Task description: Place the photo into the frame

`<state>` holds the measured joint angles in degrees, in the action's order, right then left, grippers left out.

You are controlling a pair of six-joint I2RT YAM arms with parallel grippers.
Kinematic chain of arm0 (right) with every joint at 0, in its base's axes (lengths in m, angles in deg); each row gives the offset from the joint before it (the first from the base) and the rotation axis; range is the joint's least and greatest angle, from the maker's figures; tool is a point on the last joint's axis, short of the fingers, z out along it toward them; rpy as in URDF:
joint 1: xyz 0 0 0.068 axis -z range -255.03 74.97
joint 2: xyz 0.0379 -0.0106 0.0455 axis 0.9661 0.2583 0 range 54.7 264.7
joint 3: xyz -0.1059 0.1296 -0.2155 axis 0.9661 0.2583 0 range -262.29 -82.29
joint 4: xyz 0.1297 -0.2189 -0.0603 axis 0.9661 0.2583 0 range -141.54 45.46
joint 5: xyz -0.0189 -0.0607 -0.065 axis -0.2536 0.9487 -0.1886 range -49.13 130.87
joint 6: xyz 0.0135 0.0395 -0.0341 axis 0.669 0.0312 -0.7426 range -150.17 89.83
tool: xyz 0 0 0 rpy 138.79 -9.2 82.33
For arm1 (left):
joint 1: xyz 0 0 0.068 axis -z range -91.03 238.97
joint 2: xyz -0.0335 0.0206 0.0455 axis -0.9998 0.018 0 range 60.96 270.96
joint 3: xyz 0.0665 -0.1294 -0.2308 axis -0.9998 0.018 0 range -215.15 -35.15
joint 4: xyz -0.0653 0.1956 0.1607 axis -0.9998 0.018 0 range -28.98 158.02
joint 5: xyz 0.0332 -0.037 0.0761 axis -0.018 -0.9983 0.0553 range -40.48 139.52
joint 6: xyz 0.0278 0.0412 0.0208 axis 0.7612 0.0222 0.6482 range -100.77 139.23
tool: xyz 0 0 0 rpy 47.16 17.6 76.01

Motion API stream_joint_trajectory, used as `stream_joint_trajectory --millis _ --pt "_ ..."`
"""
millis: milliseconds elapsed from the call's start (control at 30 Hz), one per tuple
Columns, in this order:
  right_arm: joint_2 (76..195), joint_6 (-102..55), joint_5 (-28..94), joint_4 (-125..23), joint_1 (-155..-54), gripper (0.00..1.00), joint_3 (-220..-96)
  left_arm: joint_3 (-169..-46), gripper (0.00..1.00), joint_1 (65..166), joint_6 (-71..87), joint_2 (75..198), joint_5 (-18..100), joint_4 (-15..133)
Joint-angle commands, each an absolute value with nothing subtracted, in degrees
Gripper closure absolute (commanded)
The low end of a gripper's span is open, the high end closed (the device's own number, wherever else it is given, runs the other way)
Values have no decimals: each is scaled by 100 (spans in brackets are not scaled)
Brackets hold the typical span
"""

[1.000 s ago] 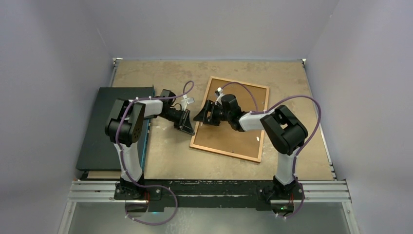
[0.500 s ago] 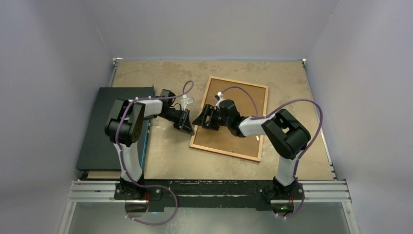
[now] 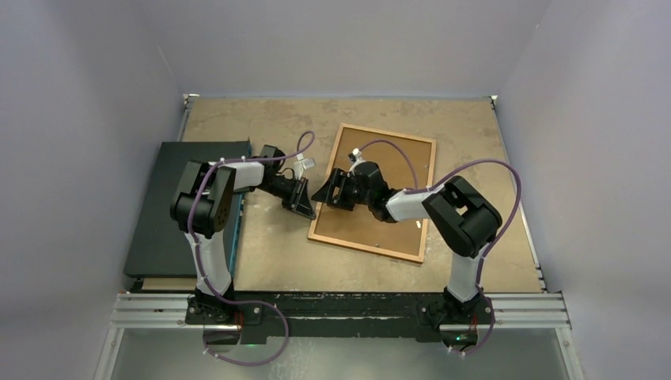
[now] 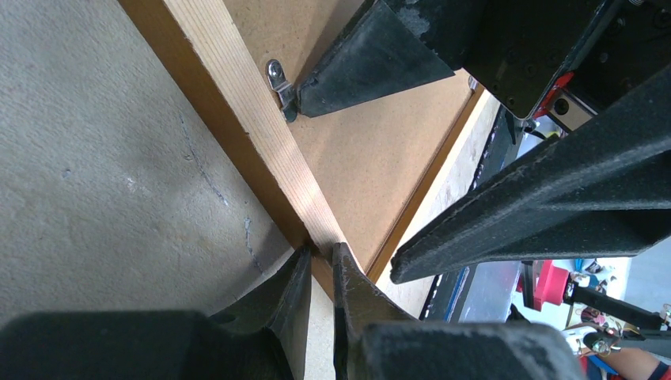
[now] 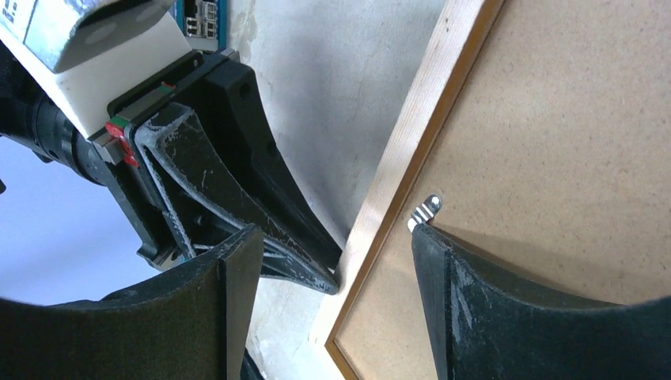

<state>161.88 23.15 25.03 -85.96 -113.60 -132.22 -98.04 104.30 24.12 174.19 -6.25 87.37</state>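
A dark flat box [image 3: 178,214] lies at the left edge of the table [image 3: 277,253], beside the left arm's base. From there the left gripper [image 3: 307,210] reaches low to the right, its claw pinched almost together with only a thin slit between the fingers. Its tips press against the outer side of the frame [image 5: 399,158] near that rail's near end, and the rail's wood shows between them. The frame lies flat and back-up right of centre on the table, skewed to the table's edges, with a plain brown backing board [image 3: 368,226] filling it. The right gripper [image 3: 328,192] straddles the frame's left rail with its claw spread wide and holding nothing. One fingertip [image 5: 431,237] touches a small metal tab [image 5: 425,210] at the board's edge, while the other finger hangs outside the rail, just beside the left gripper.
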Motion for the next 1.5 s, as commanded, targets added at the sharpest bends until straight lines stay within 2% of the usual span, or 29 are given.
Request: stream_joint_trajectory --millis 0,1067,1467 --pt "16509 2192 2922 -8385 -11372 28 -13267 -9732 98 10472 2579 17443 -48 8449" --pt "16756 2605 3667 -8523 -11674 32 -13623 -9790 98 10603 2626 17451 -99 8537" --pt "16919 3522 3777 -9166 -11832 36 -13453 -9761 98 10684 2625 17488 -32 8471"
